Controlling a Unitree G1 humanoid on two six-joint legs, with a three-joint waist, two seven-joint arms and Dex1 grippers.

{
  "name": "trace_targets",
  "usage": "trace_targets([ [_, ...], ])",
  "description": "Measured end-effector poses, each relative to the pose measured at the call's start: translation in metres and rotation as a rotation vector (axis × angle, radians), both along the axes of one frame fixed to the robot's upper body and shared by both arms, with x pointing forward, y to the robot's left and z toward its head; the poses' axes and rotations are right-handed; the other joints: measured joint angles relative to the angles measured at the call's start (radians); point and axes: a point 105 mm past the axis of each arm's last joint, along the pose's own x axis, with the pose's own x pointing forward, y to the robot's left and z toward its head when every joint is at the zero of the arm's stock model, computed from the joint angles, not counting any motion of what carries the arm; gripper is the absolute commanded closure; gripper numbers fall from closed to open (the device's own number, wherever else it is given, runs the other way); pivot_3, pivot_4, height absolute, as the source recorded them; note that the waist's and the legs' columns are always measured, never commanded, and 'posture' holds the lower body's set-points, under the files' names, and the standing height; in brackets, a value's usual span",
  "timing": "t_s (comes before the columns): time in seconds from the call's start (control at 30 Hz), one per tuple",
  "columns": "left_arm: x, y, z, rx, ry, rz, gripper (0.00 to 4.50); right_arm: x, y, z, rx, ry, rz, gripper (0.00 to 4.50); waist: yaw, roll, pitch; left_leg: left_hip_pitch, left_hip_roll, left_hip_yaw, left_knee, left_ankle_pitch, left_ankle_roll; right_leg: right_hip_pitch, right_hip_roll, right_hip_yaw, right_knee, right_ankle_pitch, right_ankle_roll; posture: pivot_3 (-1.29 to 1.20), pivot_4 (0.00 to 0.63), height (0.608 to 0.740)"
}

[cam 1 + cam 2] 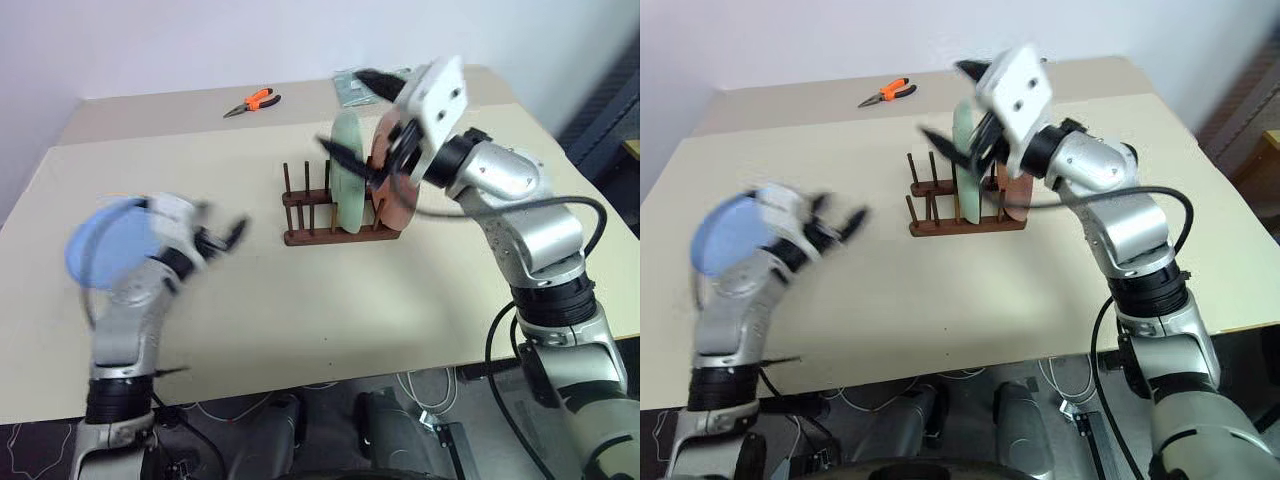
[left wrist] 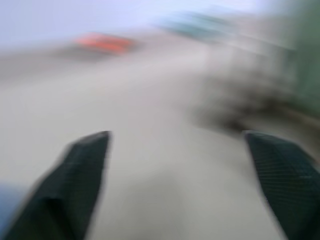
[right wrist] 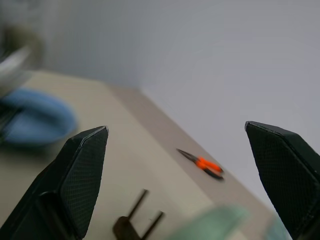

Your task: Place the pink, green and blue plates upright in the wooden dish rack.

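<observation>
The wooden dish rack stands on the beige table and serves as the landmark here. The green plate stands upright between its pegs toward the rack's right end, and the pink plate stands upright just beside it, further right. The right gripper hovers above these two plates, its two black fingers spread wide and holding nothing. The blue plate lies on the table well to the left of the rack, partly behind the left arm. The left gripper sits between that plate and the rack, jaws wide apart and empty. Orange-handled pliers lie on the table behind the rack.
</observation>
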Motion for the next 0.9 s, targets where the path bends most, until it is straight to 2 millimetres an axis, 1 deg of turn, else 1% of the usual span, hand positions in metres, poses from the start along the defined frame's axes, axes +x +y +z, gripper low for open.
trace_targets([
  [0.03, -0.004, 0.020, 0.002, -0.012, 0.005, 0.108, 0.01, -0.004, 0.006, -0.006, -0.032, -0.009, 0.032, 0.00, 0.003, 0.000, 0.000, 0.000, 0.000, 0.000, 0.000, 0.000, 0.000, 0.000, 0.000, 0.000, 0.000, 0.000, 0.000, 0.00, 0.150, 0.729],
  [0.1, -0.015, 0.053, -0.005, -0.020, 0.062, 0.297, 0.01, -0.010, 0.015, -0.018, -0.070, -0.017, 0.079, 0.00, 0.006, -0.002, -0.001, 0.000, -0.001, 0.000, 0.001, 0.000, -0.001, 0.001, 0.000, 0.000, 0.000, 0.000, 0.000, 0.00, 0.150, 0.729],
  [0.17, -0.030, 0.080, -0.018, -0.029, 0.140, 0.453, 0.01, -0.014, 0.023, -0.031, -0.105, -0.010, 0.115, 0.00, 0.010, -0.003, 0.000, 0.000, -0.001, 0.000, 0.002, 0.000, -0.001, 0.001, 0.001, 0.000, 0.000, 0.000, 0.000, 0.00, 0.150, 0.729],
  [0.2, -0.038, 0.090, -0.025, -0.057, 0.176, 0.518, 0.01, -0.017, 0.026, -0.035, -0.113, -0.007, 0.134, 0.00, 0.012, -0.004, 0.000, 0.000, -0.001, -0.001, 0.002, 0.000, -0.001, 0.001, 0.001, 0.000, 0.000, 0.000, 0.000, 0.00, 0.150, 0.729],
  [0.27, -0.045, 0.095, -0.035, -0.127, 0.214, 0.563, 0.01, -0.020, 0.030, -0.040, -0.122, 0.000, 0.156, 0.00, 0.017, -0.005, -0.001, 0.000, -0.001, -0.001, 0.003, -0.001, -0.001, 0.002, 0.002, -0.001, 0.000, 0.001, 0.001, 0.00, 0.150, 0.729],
  [0.4, -0.050, 0.086, -0.057, -0.289, 0.294, 0.544, 0.01, -0.024, 0.037, -0.044, -0.119, 0.012, 0.190, 0.00, 0.026, -0.007, -0.001, 0.000, -0.001, -0.002, 0.003, -0.001, -0.003, 0.002, 0.002, -0.001, 0.000, 0.001, 0.001, 0.00, 0.150, 0.729],
  [0.5, -0.056, 0.082, -0.073, -0.440, 0.330, 0.571, 0.01, -0.024, 0.038, -0.045, -0.128, 0.015, 0.194, 0.00, 0.026, -0.008, -0.001, 0.000, -0.001, -0.002, 0.003, -0.001, -0.003, 0.002, 0.002, -0.001, 0.000, 0.001, 0.001, 0.00, 0.150, 0.729],
  [0.6, -0.059, 0.080, -0.081, -0.576, 0.338, 0.587, 0.82, -0.021, 0.037, -0.047, -0.134, 0.019, 0.180, 0.00, 0.026, -0.011, -0.001, 0.000, -0.001, -0.002, 0.003, -0.001, -0.005, 0.002, 0.003, -0.001, 0.000, 0.001, 0.001, 0.00, 0.150, 0.729],
  [0.73, -0.057, 0.082, -0.084, -0.660, 0.336, 0.610, 2.78, -0.019, 0.034, -0.049, -0.128, 0.019, 0.156, 0.00, 0.028, -0.013, -0.001, 0.000, -0.001, -0.003, 0.003, -0.001, -0.005, 0.002, 0.003, -0.001, 0.000, 0.001, 0.001, 0.00, 0.150, 0.729],
  [0.83, -0.052, 0.080, -0.084, -0.687, 0.333, 0.596, 4.39, -0.016, 0.031, -0.050, -0.119, 0.031, 0.133, 0.00, 0.028, -0.013, -0.001, 0.001, -0.001, -0.002, 0.003, -0.001, -0.005, 0.002, 0.003, -0.001, 0.000, 0.001, 0.000, 0.00, 0.150, 0.729],
  [0.9, -0.048, 0.078, -0.076, -0.688, 0.297, 0.563, 4.46, -0.014, 0.029, -0.050, -0.118, 0.041, 0.120, 0.00, 0.029, -0.013, -0.001, 0.001, -0.001, -0.003, 0.003, -0.001, -0.006, 0.003, 0.003, -0.001, 0.000, 0.001, 0.000, 0.00, 0.150, 0.729],
])
